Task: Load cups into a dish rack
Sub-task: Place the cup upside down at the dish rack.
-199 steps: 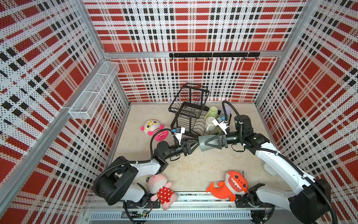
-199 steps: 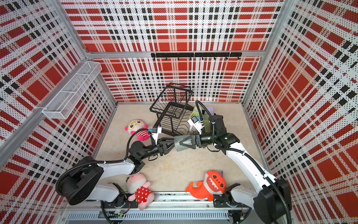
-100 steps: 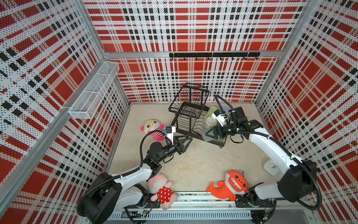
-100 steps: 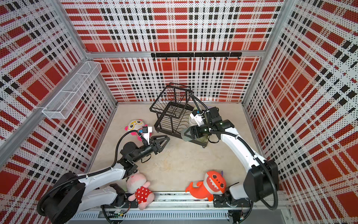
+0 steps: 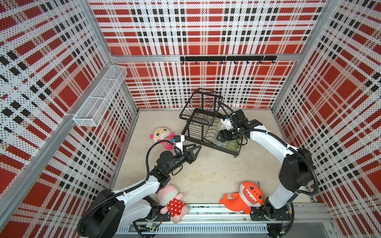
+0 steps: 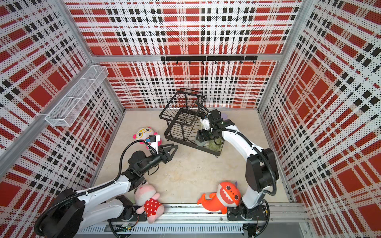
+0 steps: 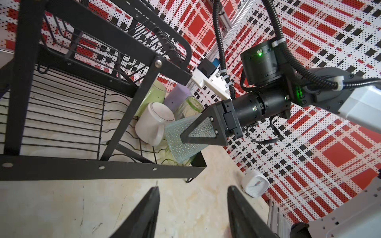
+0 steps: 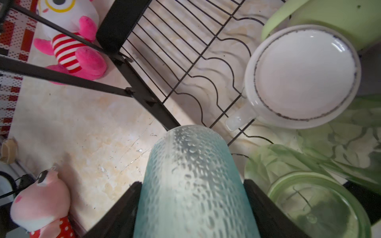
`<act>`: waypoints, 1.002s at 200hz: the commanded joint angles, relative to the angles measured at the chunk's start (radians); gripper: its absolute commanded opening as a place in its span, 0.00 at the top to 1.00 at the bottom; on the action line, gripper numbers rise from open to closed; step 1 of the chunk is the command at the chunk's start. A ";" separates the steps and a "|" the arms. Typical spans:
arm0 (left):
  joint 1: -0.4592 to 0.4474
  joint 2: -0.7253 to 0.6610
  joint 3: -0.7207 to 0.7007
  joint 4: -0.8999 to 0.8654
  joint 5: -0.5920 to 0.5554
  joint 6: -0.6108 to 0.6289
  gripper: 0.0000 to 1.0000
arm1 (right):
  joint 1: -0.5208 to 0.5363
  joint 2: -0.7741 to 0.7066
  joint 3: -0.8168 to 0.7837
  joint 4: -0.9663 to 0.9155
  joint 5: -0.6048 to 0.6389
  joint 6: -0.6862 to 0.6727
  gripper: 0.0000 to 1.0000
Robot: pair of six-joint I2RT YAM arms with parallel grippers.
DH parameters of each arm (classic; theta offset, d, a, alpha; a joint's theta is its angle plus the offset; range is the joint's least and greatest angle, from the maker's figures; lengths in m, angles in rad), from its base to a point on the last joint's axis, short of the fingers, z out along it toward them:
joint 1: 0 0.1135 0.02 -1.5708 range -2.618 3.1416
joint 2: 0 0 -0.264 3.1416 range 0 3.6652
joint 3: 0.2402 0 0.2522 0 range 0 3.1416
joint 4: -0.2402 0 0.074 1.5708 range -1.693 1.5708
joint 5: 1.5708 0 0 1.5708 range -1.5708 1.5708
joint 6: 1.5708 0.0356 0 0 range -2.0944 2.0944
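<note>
Your right fingers (image 8: 119, 212) are gripping the teal glass (image 8: 193, 181), holding it tilted over the lower tier of the dish rack (image 7: 82, 169), beside the white mug (image 8: 303, 74). Your left fingers (image 7: 144, 214) are hanging wide apart and empty above the tabletop (image 7: 61, 206).

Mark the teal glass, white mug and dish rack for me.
teal glass (image 8: 191, 185), right wrist view, dimpled side wall.
white mug (image 8: 303, 74), right wrist view, upturned flat base.
dish rack (image 7: 82, 169), left wrist view, base frame bar.

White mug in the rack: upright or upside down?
Upside down: the white mug shows its closed, dark-ringed base facing up, no opening visible, in the dish rack's lower tier.
</note>
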 commanded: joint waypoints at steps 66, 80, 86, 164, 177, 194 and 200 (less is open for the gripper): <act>0.010 -0.024 -0.001 -0.055 -0.040 0.040 0.44 | 0.033 0.090 0.118 -0.088 0.149 0.054 0.31; 0.010 -0.026 -0.003 -0.057 -0.043 0.042 0.44 | 0.037 0.095 0.123 -0.105 0.144 0.052 0.31; 0.010 -0.027 -0.003 -0.058 -0.044 0.043 0.44 | 0.038 0.099 0.127 -0.117 0.148 0.053 0.31; 0.012 0.028 0.033 -0.063 -0.028 0.066 0.44 | 0.053 0.157 0.156 -0.182 0.203 0.078 0.32; 0.013 0.033 0.036 -0.064 -0.025 0.066 0.44 | 0.055 0.163 0.159 -0.178 0.213 0.082 0.32; 0.014 0.032 0.033 -0.065 -0.025 0.069 0.44 | 0.055 0.175 0.167 -0.170 0.219 0.084 0.32; 0.014 0.030 0.031 -0.065 -0.025 0.070 0.44 | 0.055 0.180 0.170 -0.170 0.221 0.084 0.32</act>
